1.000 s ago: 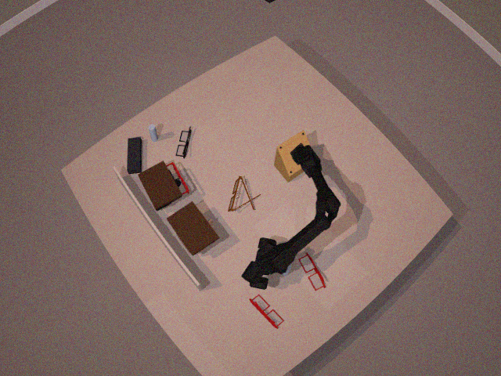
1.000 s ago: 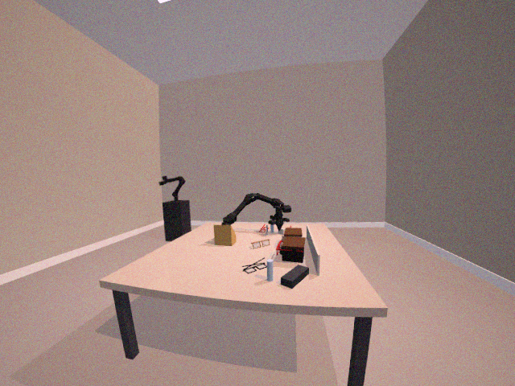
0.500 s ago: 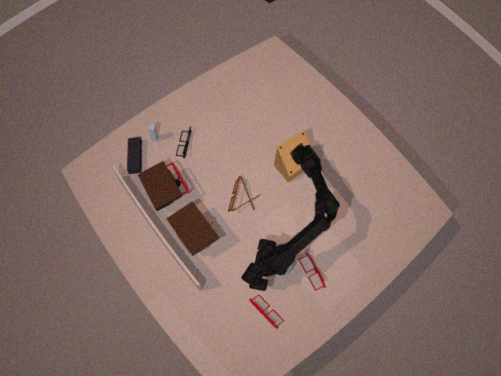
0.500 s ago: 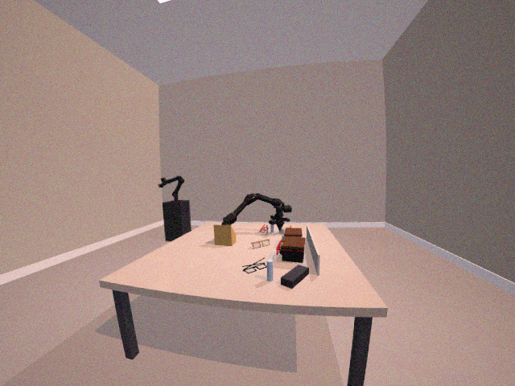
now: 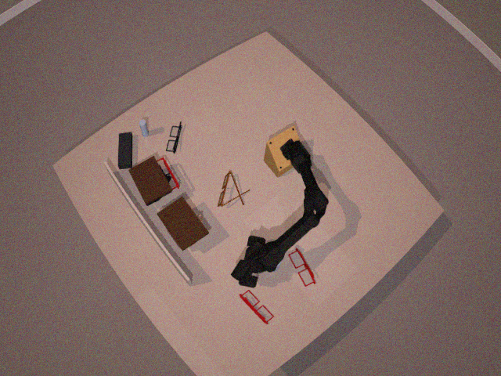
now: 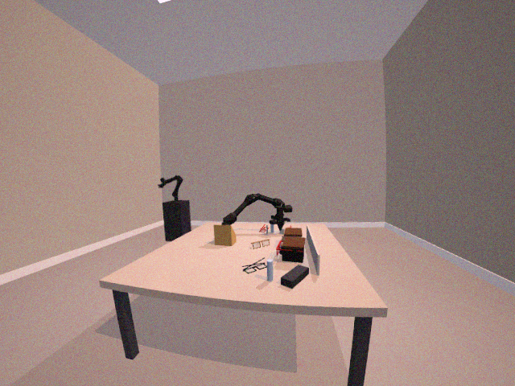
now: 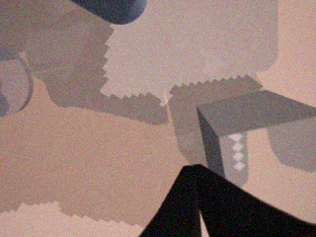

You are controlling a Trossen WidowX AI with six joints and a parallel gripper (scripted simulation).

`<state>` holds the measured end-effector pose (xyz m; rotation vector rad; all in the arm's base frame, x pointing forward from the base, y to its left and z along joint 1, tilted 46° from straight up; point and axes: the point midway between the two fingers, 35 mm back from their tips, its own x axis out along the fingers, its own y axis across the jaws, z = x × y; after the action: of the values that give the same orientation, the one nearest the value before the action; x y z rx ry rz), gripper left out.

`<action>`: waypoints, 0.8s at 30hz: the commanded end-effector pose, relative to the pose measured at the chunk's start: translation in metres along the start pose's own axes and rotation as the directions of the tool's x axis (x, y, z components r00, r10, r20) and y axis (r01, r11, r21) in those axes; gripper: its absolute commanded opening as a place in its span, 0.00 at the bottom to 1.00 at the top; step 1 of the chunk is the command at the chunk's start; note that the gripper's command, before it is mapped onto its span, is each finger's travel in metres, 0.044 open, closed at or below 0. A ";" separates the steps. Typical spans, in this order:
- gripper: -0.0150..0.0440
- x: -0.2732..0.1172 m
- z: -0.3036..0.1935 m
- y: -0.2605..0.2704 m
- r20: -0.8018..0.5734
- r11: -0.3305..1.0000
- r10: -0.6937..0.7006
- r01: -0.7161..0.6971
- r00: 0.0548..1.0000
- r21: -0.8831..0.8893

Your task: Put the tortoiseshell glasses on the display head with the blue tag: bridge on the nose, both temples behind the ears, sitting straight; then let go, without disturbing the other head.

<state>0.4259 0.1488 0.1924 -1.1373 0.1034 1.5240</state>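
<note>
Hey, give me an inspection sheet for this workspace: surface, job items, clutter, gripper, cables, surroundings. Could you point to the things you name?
Surface: pale table [image 5: 243, 101] [image 6: 187, 274], no spills seen.
Job items: brown glasses [image 5: 223, 189] [image 6: 260, 244] on the table, temples crossed, on neither head; two brown-topped display heads [image 5: 150, 179] [image 6: 293, 243], [image 5: 182, 223] [image 6: 293, 232], the one nearer the black case wearing red glasses [image 5: 171, 174]; blue tag can't be made out.
Clutter: black glasses [image 5: 173, 138] [image 6: 254, 267], two loose red pairs [image 5: 302, 267], [image 5: 254, 307], black case [image 5: 125, 150] [image 6: 294, 276], pale blue cylinder [image 5: 144, 128] [image 6: 269, 270].
Gripper: shut, holding nothing.
Cables: nothing seen.
Surroundings: plain walls; second arm [image 6: 177, 186] on a dark pedestal [image 6: 177, 219].
</note>
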 end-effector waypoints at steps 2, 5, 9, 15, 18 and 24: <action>0.25 0.001 -0.002 -0.003 -0.003 1.000 0.001 -0.001 1.000 0.005; 0.25 0.001 -0.002 -0.004 -0.003 1.000 0.001 -0.001 1.000 0.005; 0.25 0.001 -0.002 -0.005 -0.003 1.000 0.001 -0.001 1.000 0.005; 0.25 0.001 -0.002 -0.008 -0.003 1.000 0.001 -0.001 1.000 0.005; 0.25 0.001 -0.002 -0.009 -0.003 1.000 0.001 -0.001 1.000 0.005; 0.25 0.001 -0.001 -0.011 -0.003 1.000 0.001 -0.001 1.000 0.005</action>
<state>0.4323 0.1517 0.1967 -1.1374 0.1028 1.5237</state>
